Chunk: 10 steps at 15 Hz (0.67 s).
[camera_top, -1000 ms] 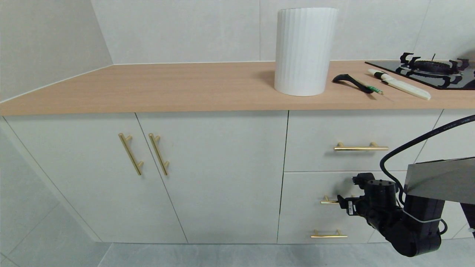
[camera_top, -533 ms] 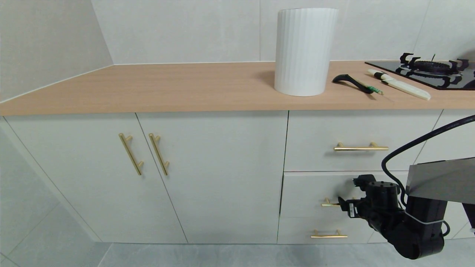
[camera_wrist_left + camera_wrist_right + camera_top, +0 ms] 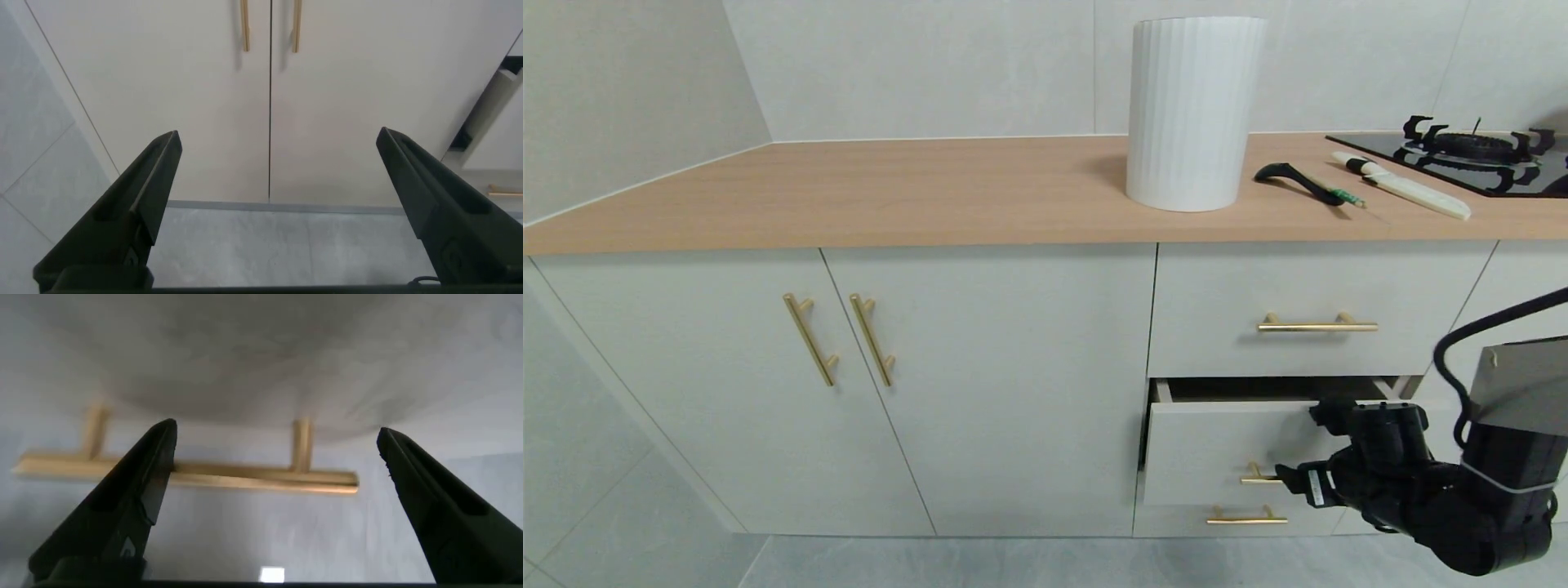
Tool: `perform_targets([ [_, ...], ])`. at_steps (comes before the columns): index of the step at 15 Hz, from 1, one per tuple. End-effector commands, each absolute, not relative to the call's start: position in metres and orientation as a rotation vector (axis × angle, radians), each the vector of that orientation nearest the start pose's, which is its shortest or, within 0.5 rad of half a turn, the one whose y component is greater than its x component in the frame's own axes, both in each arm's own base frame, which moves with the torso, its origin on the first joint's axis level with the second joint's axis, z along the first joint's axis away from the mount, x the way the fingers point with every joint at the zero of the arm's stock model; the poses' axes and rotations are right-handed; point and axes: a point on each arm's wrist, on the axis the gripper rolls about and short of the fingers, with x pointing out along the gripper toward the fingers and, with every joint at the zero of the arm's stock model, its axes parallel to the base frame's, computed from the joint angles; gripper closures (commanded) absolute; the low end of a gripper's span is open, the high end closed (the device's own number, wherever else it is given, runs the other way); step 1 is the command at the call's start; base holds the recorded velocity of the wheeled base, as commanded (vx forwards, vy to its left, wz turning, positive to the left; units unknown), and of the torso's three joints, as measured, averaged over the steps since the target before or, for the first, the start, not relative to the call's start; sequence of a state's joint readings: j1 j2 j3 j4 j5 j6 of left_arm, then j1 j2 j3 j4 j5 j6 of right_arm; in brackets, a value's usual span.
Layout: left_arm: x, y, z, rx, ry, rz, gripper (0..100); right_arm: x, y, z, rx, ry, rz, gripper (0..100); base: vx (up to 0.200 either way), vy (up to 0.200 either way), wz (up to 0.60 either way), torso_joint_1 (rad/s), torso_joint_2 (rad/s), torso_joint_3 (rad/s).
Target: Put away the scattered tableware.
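Observation:
On the wooden counter (image 3: 890,188) lie a white knife (image 3: 1405,185) and a black-handled utensil (image 3: 1298,181), right of a tall white ribbed container (image 3: 1192,114). Below them the middle drawer (image 3: 1217,433) is pulled partly out, with a dark gap above its front. My right gripper (image 3: 1298,482) is at that drawer's gold handle (image 3: 1258,477). In the right wrist view the handle (image 3: 245,475) runs across between the wide-spread fingers (image 3: 131,498) of the right gripper (image 3: 274,506). My left gripper (image 3: 278,212) is open, low down and facing the cabinet doors (image 3: 270,98).
A black gas hob (image 3: 1470,151) sits at the counter's far right. The top drawer (image 3: 1316,327) and bottom drawer (image 3: 1245,518) are closed. Two closed cabinet doors with gold handles (image 3: 837,339) are on the left. Grey tiled floor (image 3: 645,539) lies below.
The middle drawer has slid out from closed to partly open. My right gripper and arm have drawn back with its handle.

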<state>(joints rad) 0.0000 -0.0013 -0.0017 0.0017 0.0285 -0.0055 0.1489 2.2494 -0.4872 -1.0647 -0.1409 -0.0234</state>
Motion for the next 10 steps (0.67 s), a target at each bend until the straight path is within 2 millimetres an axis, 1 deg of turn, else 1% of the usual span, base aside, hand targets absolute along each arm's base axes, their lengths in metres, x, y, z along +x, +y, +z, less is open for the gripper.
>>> perform_targets([
  [1,-0.023,0.001,0.076,-0.006,0.0,0.029,0,0.278,0.041,0.056,-0.081,0.667,0.121,0,0.0,0.0,0.0,0.0,0.0,0.0],
  [2,-0.023,0.001,0.076,-0.006,0.0,0.029,0,0.265,0.04,0.093,-0.062,0.648,0.166,0,0.0,0.0,0.0,0.0,0.0,0.0],
  [4,-0.023,0.001,0.076,-0.006,0.0,0.029,0,0.251,0.038,0.126,-0.058,0.607,0.165,0,0.0,0.0,0.0,0.0,0.0,0.0],
  [5,-0.023,0.001,0.076,-0.006,0.0,0.029,0,0.245,0.037,0.137,-0.057,0.592,0.163,0,0.0,0.0,0.0,0.0,0.0,0.0],
  [7,-0.023,0.001,0.076,-0.006,0.0,0.029,0,0.243,0.037,0.144,-0.056,0.573,0.16,0,0.0,0.0,0.0,0.0,0.0,0.0],
  [8,-0.023,0.001,0.076,-0.006,0.0,0.029,0,0.247,0.037,0.141,-0.055,0.583,0.161,0,0.0,0.0,0.0,0.0,0.0,0.0],
  [10,-0.023,0.001,0.076,-0.006,0.0,0.029,0,0.259,0.039,0.127,-0.054,0.629,0.155,0,0.0,0.0,0.0,0.0,0.0,0.0],
])
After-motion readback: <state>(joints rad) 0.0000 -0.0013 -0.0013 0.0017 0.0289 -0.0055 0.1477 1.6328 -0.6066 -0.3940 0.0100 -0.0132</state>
